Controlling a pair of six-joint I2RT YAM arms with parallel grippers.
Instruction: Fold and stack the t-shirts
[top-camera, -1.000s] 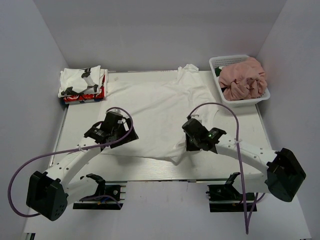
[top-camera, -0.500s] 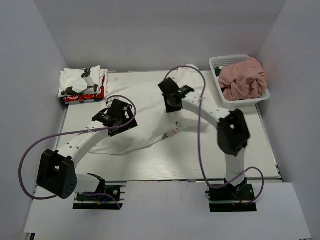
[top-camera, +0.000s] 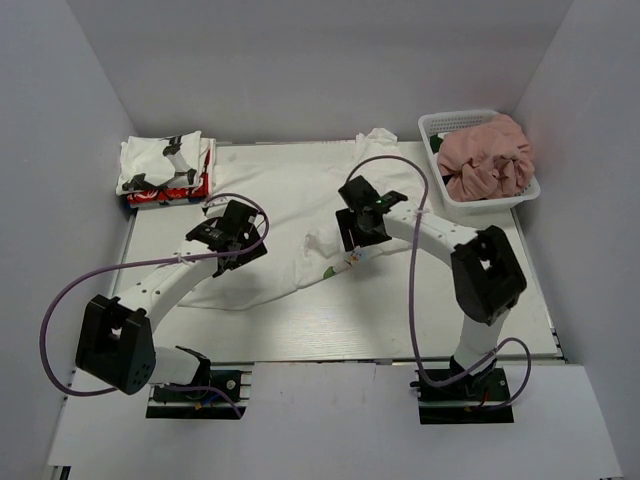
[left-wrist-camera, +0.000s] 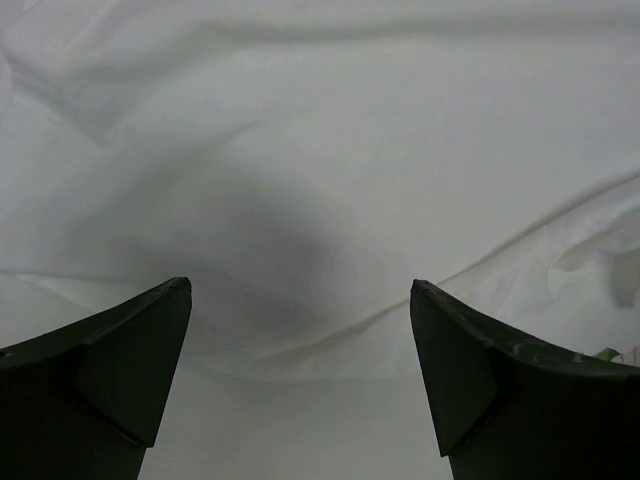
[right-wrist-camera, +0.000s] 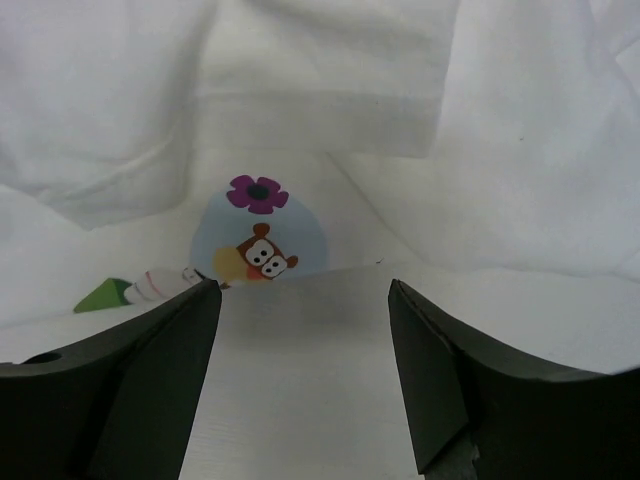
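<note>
**Two folded, one half-spread, two waiting**

In the far left corner, the white-with-black-patches shirt (top-camera: 165, 160) lies folded on top of the red shirt (top-camera: 152, 196). I count that part as done.

Next comes my left pincer (top-camera: 228, 232). Its jaws are wide apart and hold nothing, and it hangs low over the left half of the large white t-shirt (top-camera: 290, 195). That shirt lies rumpled across the middle of the tabletop (top-camera: 400, 310). Its near right part is turned over, so the small coloured print (right-wrist-camera: 258, 245) shows.

My right pincer (top-camera: 362, 222) hovers over that turned part, jaws apart with nothing between them.

At the far right, the basket (top-camera: 450, 118) holds the dusty pink shirt (top-camera: 485, 158) and a dark green shirt (top-camera: 437, 145), both unfolded.

By my reckoning, three shirts remain to fold and stack.
</note>
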